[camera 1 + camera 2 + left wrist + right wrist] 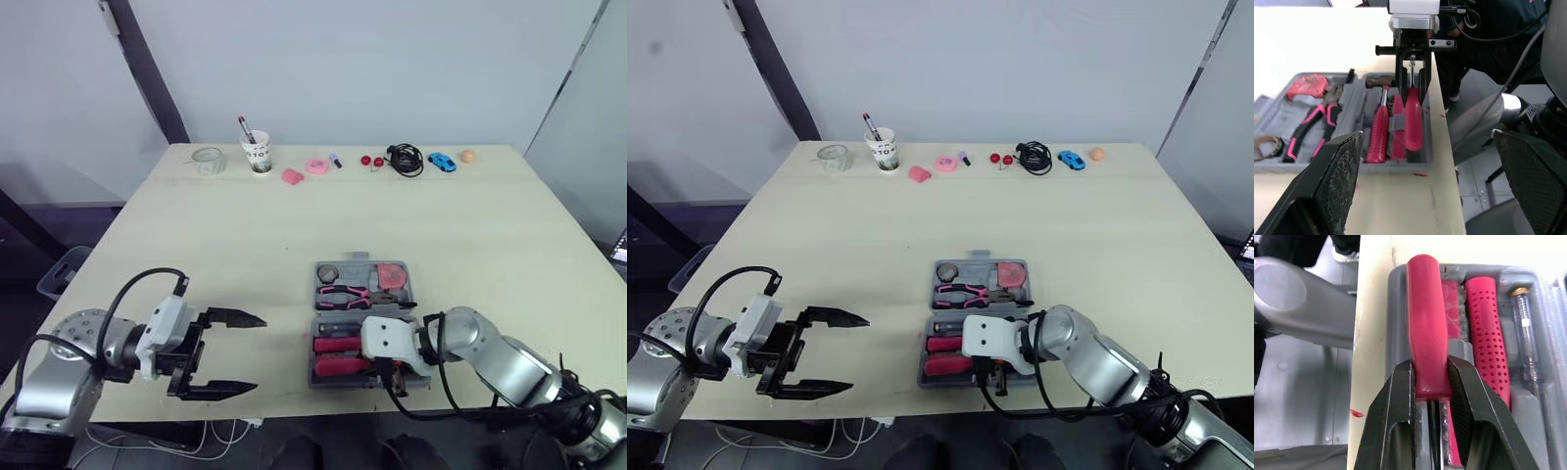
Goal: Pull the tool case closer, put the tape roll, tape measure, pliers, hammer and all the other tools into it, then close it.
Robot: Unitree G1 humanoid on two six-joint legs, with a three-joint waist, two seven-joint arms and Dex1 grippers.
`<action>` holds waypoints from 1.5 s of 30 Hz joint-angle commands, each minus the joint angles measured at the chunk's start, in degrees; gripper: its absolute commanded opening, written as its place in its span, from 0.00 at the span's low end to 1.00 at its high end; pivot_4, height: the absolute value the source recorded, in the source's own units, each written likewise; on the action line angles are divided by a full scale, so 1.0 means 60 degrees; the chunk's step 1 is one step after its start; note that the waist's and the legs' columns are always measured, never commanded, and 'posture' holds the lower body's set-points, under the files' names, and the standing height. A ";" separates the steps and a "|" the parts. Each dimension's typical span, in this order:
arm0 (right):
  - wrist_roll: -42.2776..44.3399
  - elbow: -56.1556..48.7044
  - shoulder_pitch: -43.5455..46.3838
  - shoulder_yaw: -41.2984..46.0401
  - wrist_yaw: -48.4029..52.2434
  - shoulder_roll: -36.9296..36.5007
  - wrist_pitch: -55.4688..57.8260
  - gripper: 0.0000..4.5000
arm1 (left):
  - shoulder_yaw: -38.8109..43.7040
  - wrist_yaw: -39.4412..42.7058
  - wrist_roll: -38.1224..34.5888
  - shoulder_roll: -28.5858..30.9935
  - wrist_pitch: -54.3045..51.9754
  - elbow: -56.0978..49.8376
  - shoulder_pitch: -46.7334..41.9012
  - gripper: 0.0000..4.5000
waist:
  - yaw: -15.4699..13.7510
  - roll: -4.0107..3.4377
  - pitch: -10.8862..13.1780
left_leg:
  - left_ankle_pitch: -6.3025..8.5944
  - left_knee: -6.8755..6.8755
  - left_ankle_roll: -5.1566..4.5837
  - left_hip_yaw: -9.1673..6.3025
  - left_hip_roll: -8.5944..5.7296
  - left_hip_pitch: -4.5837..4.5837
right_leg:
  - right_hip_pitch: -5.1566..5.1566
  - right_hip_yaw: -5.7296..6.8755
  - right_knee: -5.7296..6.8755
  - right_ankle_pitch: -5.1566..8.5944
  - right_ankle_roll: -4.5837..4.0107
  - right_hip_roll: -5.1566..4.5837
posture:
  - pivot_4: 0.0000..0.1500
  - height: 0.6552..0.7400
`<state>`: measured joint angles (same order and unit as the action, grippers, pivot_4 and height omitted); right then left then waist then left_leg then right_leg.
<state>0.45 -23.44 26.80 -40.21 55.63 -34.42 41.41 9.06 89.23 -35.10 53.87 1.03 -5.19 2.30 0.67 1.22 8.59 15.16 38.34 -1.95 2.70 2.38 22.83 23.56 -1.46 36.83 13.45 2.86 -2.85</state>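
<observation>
Table (470,225): red handle (1426,333) in tool case (1537,431), pinched between right fingers (1398,411).

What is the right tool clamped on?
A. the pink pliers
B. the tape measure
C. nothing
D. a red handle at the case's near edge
D: the right tool pinches the red handle lying in the case.
</observation>
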 commanded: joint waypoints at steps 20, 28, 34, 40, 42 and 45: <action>-0.0789 0.0261 0.0322 -0.0613 -0.0069 0.0527 0.0570 0.09 | 0.0231 0.0410 -0.0142 0.0121 0.0191 -0.0342 0.0206 1.00 | 0.0010 0.0002 -0.0002 | 0.0000 -0.0001 0.0000 0.0002 0.0000 -0.0001 | 0.0007 0.0008 0.0001 0.0000 0.0000 -0.0004 | 1.00 1.00; -0.0640 0.0153 0.0234 -0.0277 -0.0085 0.0449 0.0387 0.41 | 0.0188 0.0389 -0.0138 0.0086 0.0177 -0.0327 0.0180 1.00 | 0.0009 0.0002 -0.0001 | 0.0000 -0.0002 0.0000 0.0003 -0.0001 -0.0001 | 0.0008 0.0009 0.0000 0.0000 0.0000 -0.0004 | 1.00 1.00; 0.0170 -0.0100 0.0041 0.0528 0.0143 0.0488 0.0231 0.41 | 0.0197 0.0409 -0.0140 0.0100 0.0164 -0.0269 0.0158 1.00 | 0.0009 0.0002 -0.0001 | 0.0000 -0.0001 0.0000 0.0001 0.0000 -0.0001 | 0.0007 0.0009 0.0000 0.0000 0.0000 -0.0005 | 1.00 1.00; 0.0896 0.0110 -0.0290 0.1351 0.0136 0.0696 -0.0371 0.41 | 0.0197 0.0416 -0.0154 0.0102 0.0147 -0.0249 0.0127 1.00 | 0.0008 0.0003 -0.0001 | 0.0000 -0.0002 0.0000 0.0000 0.0000 0.0001 | 0.0004 0.0008 0.0000 0.0000 0.0000 -0.0005 | 1.00 1.00; 0.1010 0.0329 -0.0438 0.1522 0.0085 0.0764 -0.0696 0.35 | 0.0200 0.0429 -0.0161 0.0111 0.0141 -0.0249 0.0123 1.00 | 0.0008 0.0003 -0.0001 | 0.0000 -0.0002 0.0000 0.0001 0.0000 0.0001 | 0.0004 0.0008 0.0000 0.0000 0.0000 -0.0005 | 1.00 1.00; 0.1056 0.0549 -0.0665 0.1584 0.0154 0.0725 -0.1232 0.09 | 0.0191 0.0414 -0.0168 0.0115 0.0110 -0.0264 0.0099 1.00 | 0.0005 0.0003 -0.0001 | 0.0000 -0.0003 0.0000 0.0002 0.0000 0.0001 | 0.0003 0.0009 0.0000 0.0000 0.0001 -0.0004 | 1.00 1.00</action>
<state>5.98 -20.37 23.72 -32.31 56.21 -29.97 37.51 9.06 89.26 -35.11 54.28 1.61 -5.71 3.21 0.70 1.23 8.59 15.16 38.32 -1.95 2.72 2.38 22.84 23.58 -1.41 36.83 13.45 2.86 -2.88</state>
